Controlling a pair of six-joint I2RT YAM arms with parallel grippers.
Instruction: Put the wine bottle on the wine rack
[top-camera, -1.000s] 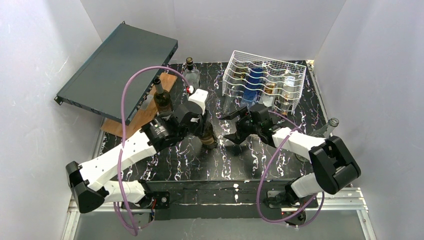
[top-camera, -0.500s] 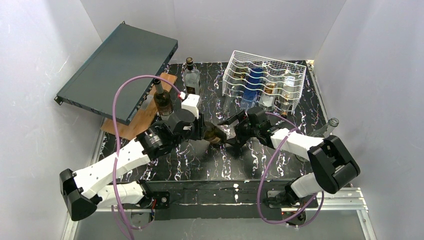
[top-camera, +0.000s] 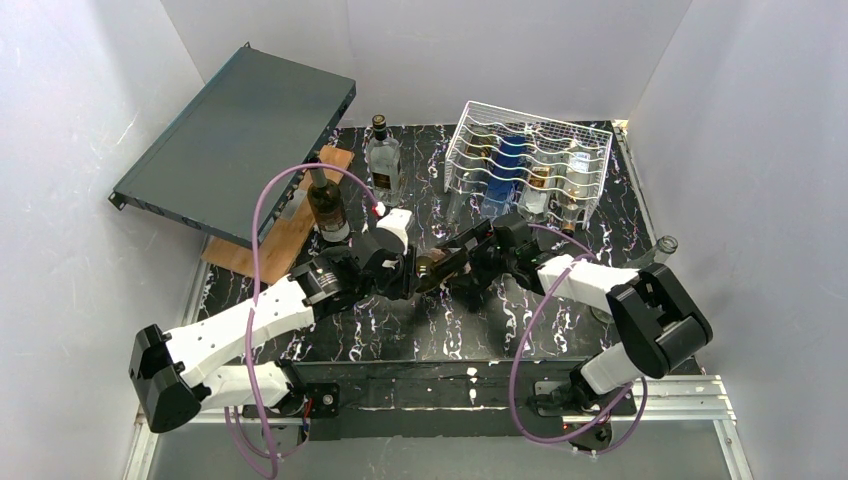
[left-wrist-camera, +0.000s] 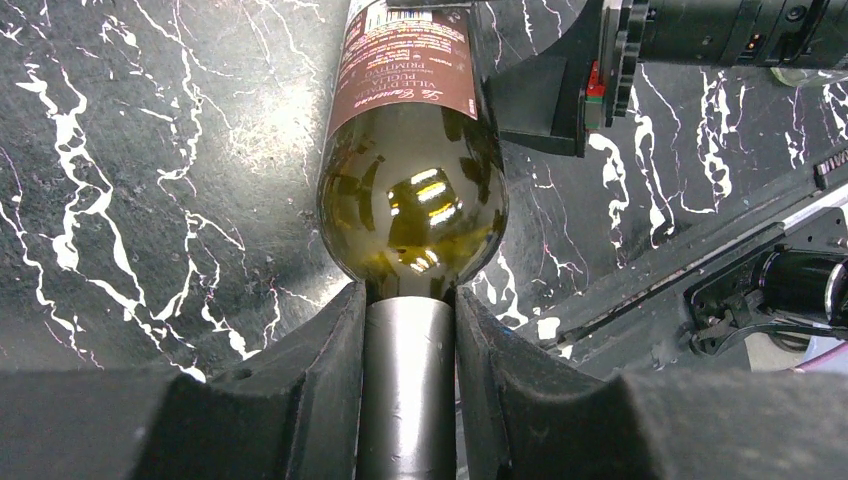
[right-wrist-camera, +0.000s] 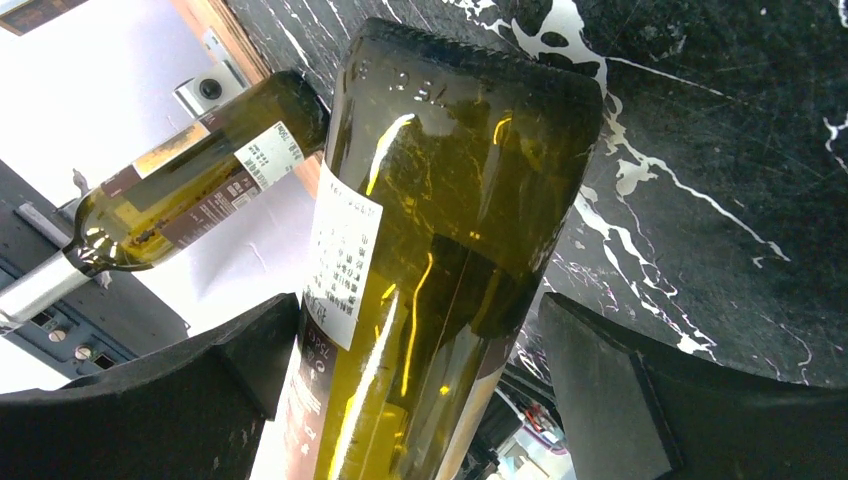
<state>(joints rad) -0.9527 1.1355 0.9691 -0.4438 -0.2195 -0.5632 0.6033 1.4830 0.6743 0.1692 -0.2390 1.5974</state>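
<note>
A green wine bottle (top-camera: 435, 268) with a dark label is held at a slant, neck higher than base, above the middle of the table. My left gripper (top-camera: 408, 272) is shut on its neck; in the left wrist view the fingers (left-wrist-camera: 320, 380) press both sides of the neck (left-wrist-camera: 408, 390). My right gripper (top-camera: 462, 262) is open around the bottle's body (right-wrist-camera: 440, 230) near its base, with a gap at each finger (right-wrist-camera: 650, 390). The white wire wine rack (top-camera: 530, 165) stands at the back right with several bottles in its cradles.
A dark-teal flat case (top-camera: 235, 140) leans at the back left over a wooden board (top-camera: 290, 215). A second wine bottle (top-camera: 325, 205) stands beside the board, and a clear bottle (top-camera: 383, 155) behind it. Another bottle (top-camera: 655, 250) stands by the right wall.
My left gripper has tipped the bottle from near upright to a slant, base toward the right. My right gripper now straddles the bottle's body.
</note>
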